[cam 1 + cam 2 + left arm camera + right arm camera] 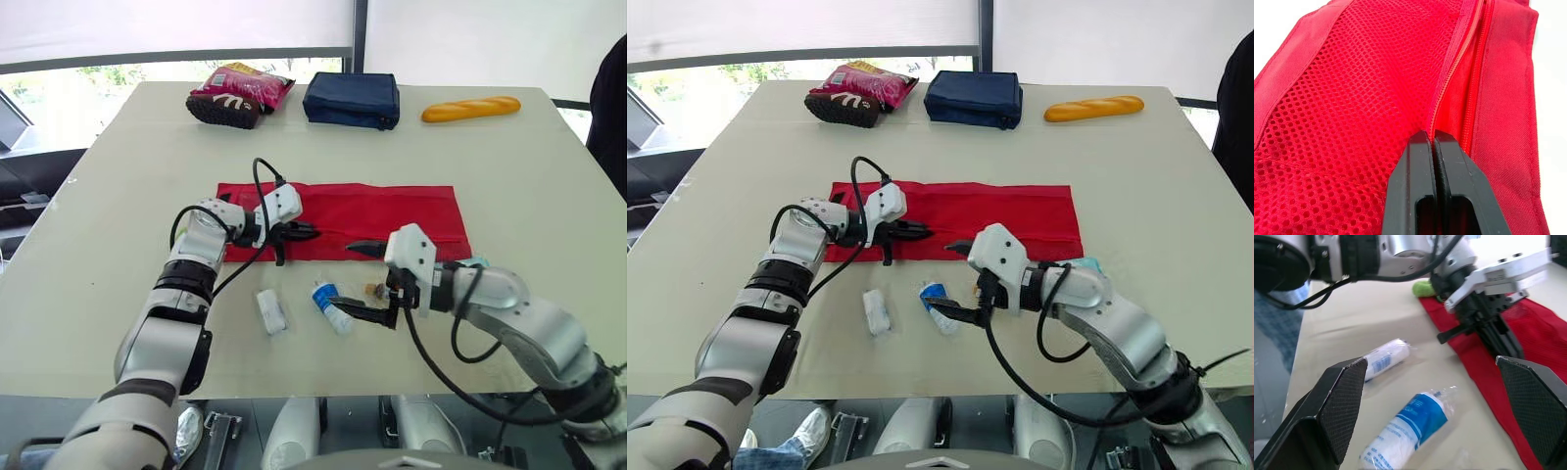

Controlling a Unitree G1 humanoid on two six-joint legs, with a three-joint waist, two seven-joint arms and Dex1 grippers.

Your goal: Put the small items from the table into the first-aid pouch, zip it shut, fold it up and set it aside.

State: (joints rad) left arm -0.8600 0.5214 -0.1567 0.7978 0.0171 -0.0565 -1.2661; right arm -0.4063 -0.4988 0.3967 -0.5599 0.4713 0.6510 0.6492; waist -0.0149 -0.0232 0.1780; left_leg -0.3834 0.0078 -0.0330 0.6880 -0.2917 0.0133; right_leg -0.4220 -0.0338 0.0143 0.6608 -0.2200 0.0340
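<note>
1. At the near edge of the red first-aid pouch [392, 211], the left gripper [299, 233] lies low with its fingers [1415, 186] pressed together. The tips meet the zipper [1449, 78] beside the mesh panel [1352, 88].
2. Whether anything is caught between those fingers cannot be told.
3. The right gripper [353, 278] is spread wide, just in front of the pouch's near edge, holding nothing.
4. Between its spread fingers, on the bench [98, 196], lies a wrapped roll with a blue label [1410, 426].
5. A white wrapped roll [271, 311] lies near it, toward the robot's left, apart from the pouch.
6. The pouch lies flat and unfolded at mid-bench.
7. Along the far edge stand a pink snack bag [245, 86], a navy case [351, 100] and a bread loaf [470, 109].
</note>
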